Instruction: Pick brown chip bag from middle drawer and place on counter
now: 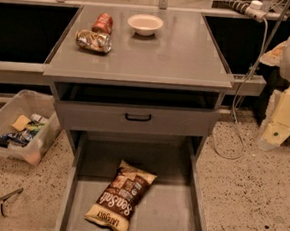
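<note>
The brown chip bag lies flat on the floor of the middle drawer, at the bottom of the frame. I judge it light, soft, crinkly and probably slippery, so I'd pinch a crimped end gently. My gripper hangs at the right edge, well apart; it is open.

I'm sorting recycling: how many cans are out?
2, both back left on the counter: a red can, and a silver can just in front. The bin may hide more. The gripper hangs far right.
</note>
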Robot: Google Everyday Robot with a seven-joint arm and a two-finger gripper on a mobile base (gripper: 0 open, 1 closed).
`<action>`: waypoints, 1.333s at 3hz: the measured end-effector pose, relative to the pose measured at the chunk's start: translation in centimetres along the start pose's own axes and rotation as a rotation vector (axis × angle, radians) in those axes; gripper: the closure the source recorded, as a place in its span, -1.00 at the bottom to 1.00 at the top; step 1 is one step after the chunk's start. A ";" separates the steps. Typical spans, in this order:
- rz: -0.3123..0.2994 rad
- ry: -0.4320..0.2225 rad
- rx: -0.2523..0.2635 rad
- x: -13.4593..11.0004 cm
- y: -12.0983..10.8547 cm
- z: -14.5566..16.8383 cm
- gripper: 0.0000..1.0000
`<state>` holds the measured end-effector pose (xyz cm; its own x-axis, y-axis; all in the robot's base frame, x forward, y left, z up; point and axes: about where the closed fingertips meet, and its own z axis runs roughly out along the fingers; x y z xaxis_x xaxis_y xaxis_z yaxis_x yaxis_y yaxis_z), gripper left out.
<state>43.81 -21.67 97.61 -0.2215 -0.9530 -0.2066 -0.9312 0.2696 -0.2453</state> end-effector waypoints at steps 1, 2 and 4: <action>0.000 0.000 0.000 0.0 0.0 0.0 -1.00; -0.015 0.005 -0.007 0.0 0.8 2.2 -1.00; -0.071 -0.090 -0.094 2.1 6.6 15.6 -1.00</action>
<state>41.69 -19.71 80.81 -0.1312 -0.9518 -0.2774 -0.9676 0.1838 -0.1730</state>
